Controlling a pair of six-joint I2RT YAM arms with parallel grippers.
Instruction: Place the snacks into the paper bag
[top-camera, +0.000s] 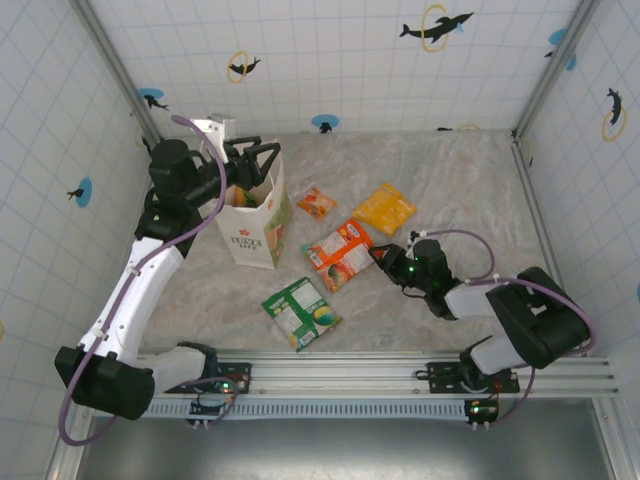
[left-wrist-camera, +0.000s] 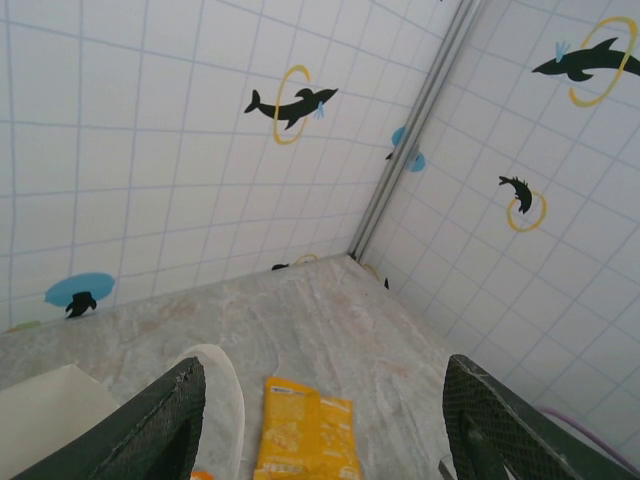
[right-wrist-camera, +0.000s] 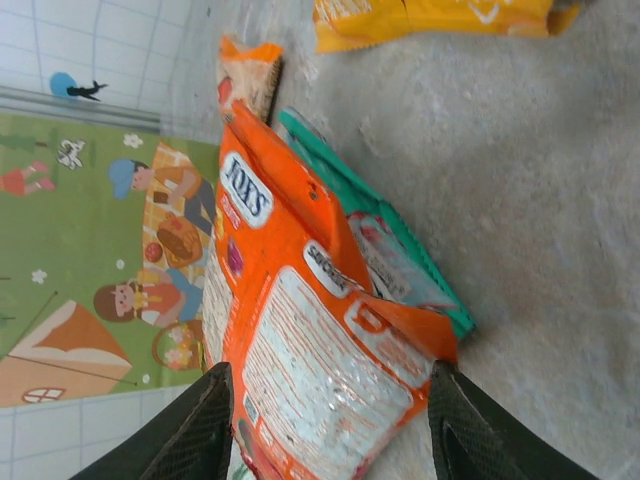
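The large orange packet (right-wrist-camera: 300, 340) is thin, glossy film, puffed with air and creased along its crimped seams. It is probably very light, slippery and easily crushed. The flat sealed end is the best place to take it, since the slick middle would likely buckle or squirt out of a pinch. A teal-edged layer shows beneath it (its own back or a second packet, I cannot tell).

The right gripper (top-camera: 382, 256) lies low on the table (top-camera: 450, 190) at that packet's near end. Its 2 fingers (right-wrist-camera: 200, 430) are both at that end, too close together to span the packet. They do not pinch it yet.

4 packets lie flat on the mottled grey table:
- the large orange one, in the middle
- a green packet (top-camera: 300, 313), nearer the arms
- a yellow packet (top-camera: 384, 208), farther back
- a small orange packet (top-camera: 317, 203), just right of the bag

The paper bag (top-camera: 250, 235) stands upright at the left. It is white, stiff-sided paper with a folded base and an open mouth, light enough to tip if nudged.

The left gripper (top-camera: 258, 160) is at the bag's top edge with its jaws spread wide and nothing between them. In the wrist view, 1 finger sits just beside a white handle loop (left-wrist-camera: 225, 400).
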